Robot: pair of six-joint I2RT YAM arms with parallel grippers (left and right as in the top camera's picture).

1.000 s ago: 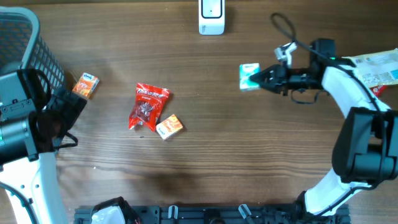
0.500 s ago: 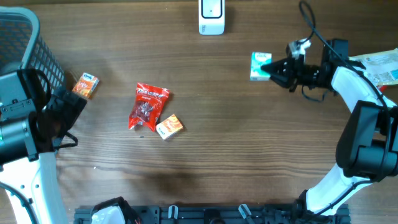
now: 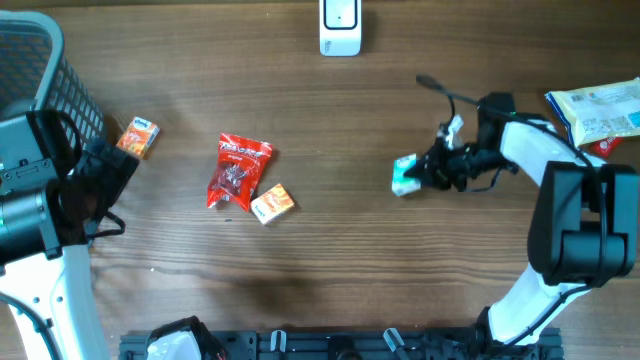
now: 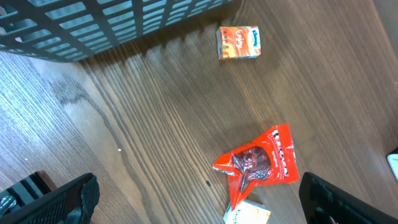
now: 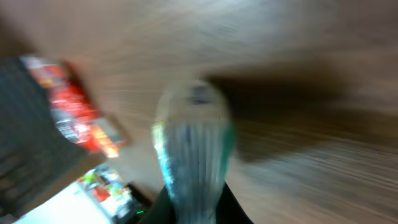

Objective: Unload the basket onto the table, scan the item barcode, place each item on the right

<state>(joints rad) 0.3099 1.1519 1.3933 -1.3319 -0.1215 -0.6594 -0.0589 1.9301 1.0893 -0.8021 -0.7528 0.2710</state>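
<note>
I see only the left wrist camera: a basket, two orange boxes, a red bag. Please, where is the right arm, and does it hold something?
Observer: The right arm reaches in from the right side of the table. Its jaws are shut on a teal packet.
Operator: Is the scanner near that packet?
Observer: No. The white scanner stands at the far edge of the table, well apart from the packet.
Operator: Is anything else on that side?
Observer: A yellow package lies at the right edge.
</note>
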